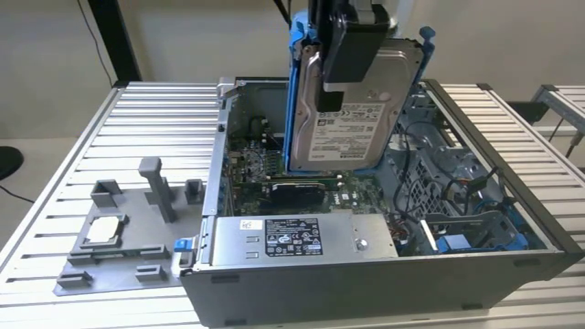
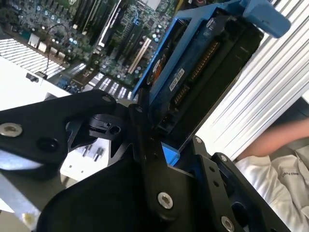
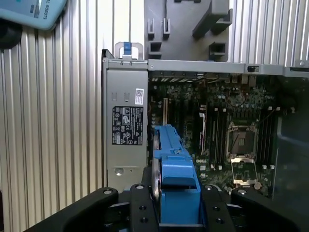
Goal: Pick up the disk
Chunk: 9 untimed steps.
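The claw (image 1: 352, 41) is clamping the disk (image 1: 352, 123), which is hanging upright, long axis vertical, above the open computer case (image 1: 384, 274).

Disk (image 2: 203, 63) clamped in black hand (image 2: 159, 145), motherboard (image 2: 111, 34) beyond

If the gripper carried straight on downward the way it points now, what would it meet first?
Probably the motherboard inside the open computer case: the gripper, shut on the disk, hangs above it, though depth is uncertain.
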{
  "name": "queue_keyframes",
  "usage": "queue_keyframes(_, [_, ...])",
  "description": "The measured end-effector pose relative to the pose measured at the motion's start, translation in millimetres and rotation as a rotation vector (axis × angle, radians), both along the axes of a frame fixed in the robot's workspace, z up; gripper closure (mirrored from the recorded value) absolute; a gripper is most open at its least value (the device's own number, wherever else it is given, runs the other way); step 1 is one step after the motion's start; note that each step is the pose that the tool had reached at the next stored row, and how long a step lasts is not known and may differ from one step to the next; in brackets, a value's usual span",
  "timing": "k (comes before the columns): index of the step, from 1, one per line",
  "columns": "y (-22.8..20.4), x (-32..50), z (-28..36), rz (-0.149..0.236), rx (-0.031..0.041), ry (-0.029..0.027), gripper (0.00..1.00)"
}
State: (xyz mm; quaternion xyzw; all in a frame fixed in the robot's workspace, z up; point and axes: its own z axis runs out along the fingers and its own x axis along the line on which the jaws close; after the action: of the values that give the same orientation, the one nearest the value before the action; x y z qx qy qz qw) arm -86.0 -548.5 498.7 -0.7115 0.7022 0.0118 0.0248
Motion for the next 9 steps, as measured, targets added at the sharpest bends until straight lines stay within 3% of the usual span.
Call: queue_keyframes(9, [-16.4,23.4,-0.4,0.0,0.0,0.0,1.0])
